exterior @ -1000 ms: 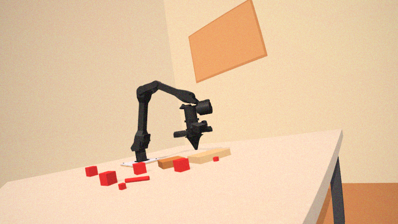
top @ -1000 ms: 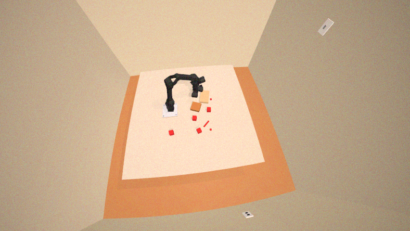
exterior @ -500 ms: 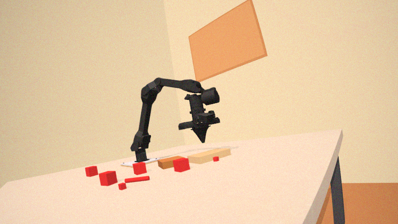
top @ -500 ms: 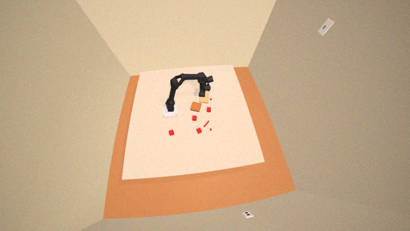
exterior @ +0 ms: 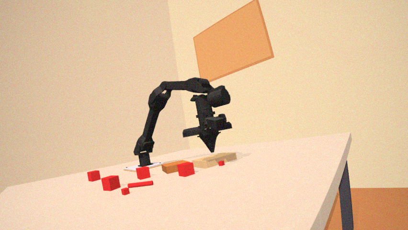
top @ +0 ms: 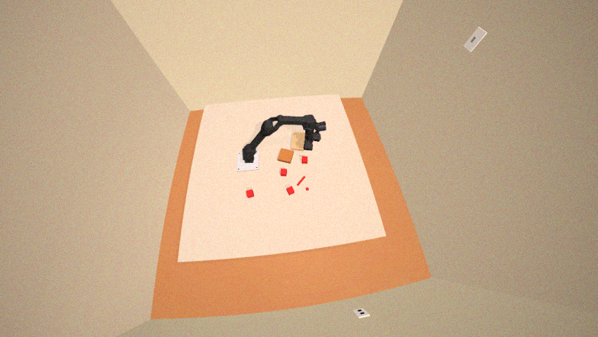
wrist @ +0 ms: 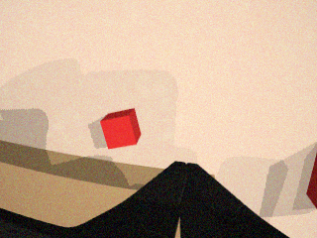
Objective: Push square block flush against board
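Observation:
The square block [top: 286, 155] [exterior: 172, 166] is orange-brown and lies flat on the table, turned at an angle to the board. The tan board [top: 296, 142] [exterior: 203, 163] [wrist: 50, 198] lies flat beyond it. A block corner is close to the board's near left corner; I cannot tell if they touch. No whole block side lies along the board. My gripper [exterior: 211, 151] [wrist: 184, 174] is shut and empty. Its tips are above the table surface, just off the board's right side. In the top view the hand hides the fingertips and the board's right edge.
A small red cube [exterior: 221, 163] [wrist: 119, 131] sits just right of the board. A larger red cube [top: 304, 159] [exterior: 186, 168] stands near the block's right side. Another red cube [top: 283, 172] [exterior: 142, 172] is in front of the block. Several red pieces lie farther forward.

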Motion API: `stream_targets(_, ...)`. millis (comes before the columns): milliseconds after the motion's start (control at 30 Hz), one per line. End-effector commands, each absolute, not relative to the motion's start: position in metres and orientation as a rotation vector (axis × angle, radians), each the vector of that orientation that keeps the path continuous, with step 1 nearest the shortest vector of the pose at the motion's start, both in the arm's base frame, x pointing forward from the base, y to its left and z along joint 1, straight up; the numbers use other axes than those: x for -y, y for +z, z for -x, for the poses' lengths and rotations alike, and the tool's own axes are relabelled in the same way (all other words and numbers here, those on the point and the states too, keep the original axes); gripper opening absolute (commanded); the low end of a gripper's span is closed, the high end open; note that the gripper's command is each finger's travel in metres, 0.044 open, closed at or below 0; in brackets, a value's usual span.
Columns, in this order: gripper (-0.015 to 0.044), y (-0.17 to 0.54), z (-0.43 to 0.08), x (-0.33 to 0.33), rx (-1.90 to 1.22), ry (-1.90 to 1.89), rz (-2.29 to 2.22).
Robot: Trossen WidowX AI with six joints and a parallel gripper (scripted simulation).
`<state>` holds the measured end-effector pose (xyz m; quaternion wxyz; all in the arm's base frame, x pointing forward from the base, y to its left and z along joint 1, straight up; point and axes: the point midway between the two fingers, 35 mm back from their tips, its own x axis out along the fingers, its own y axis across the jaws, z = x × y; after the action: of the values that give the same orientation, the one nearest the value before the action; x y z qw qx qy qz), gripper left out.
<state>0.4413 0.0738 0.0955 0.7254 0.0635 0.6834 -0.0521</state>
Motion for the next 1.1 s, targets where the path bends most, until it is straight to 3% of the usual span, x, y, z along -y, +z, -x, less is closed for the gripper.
stream_targets(0, 0.0000, 0.055, -0.444, -0.074, -1.522, -0.112, -0.126)
stream_targets(1067, 0.0000, 0.046, -0.416, -0.081, -1.525, -0.112, -0.127)
